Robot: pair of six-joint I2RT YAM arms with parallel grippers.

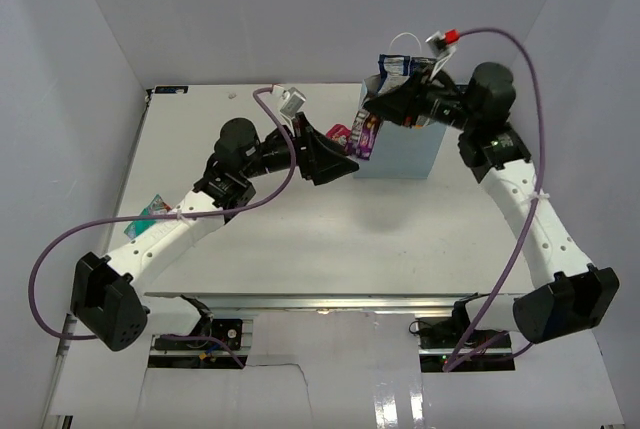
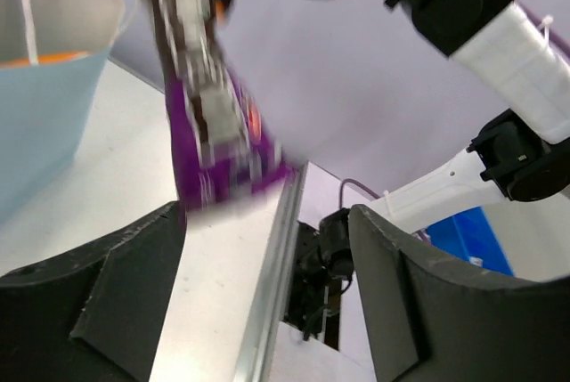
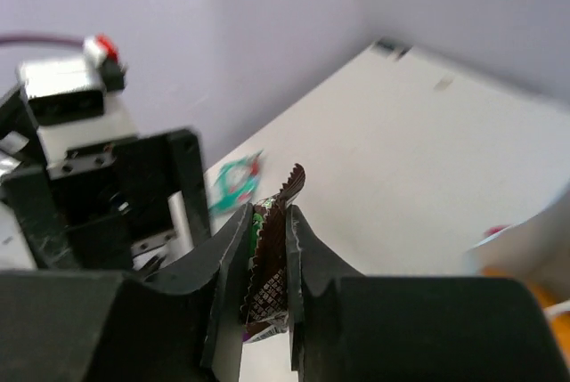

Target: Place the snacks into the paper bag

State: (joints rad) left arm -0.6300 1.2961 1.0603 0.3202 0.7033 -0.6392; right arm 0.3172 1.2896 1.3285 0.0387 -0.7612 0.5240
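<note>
My right tool is pressed together on the top edge of a dark purple packet. The packet's serrated end sticks up between the fingers and its body hangs down below them. In the overhead view that right tool reaches in from 3 o'clock, and the dark purple packet dangles just beside the 9 o'clock wall of the paper bag, outside it rather than over its mouth. The bag stands upright toward 1 o'clock on the tabletop, with a white cord handle looping above it and a blue and silver packet showing at its far rim. My left tool is spread wide and holds nothing. It hangs near 12 o'clock of the tabletop's middle, pointing toward the bag. From its own camera the left tool frames the blurred packet, which hangs clear of both fingers with the bag off at 9 o'clock. An orange chip bag is visible inside the bag's mouth. A pink wrapper peeks out between the left tool and the hanging packet; I cannot tell what it rests on. A teal packet lies on the tabletop at 9 o'clock, beside my left arm and well apart from the bag.
</note>
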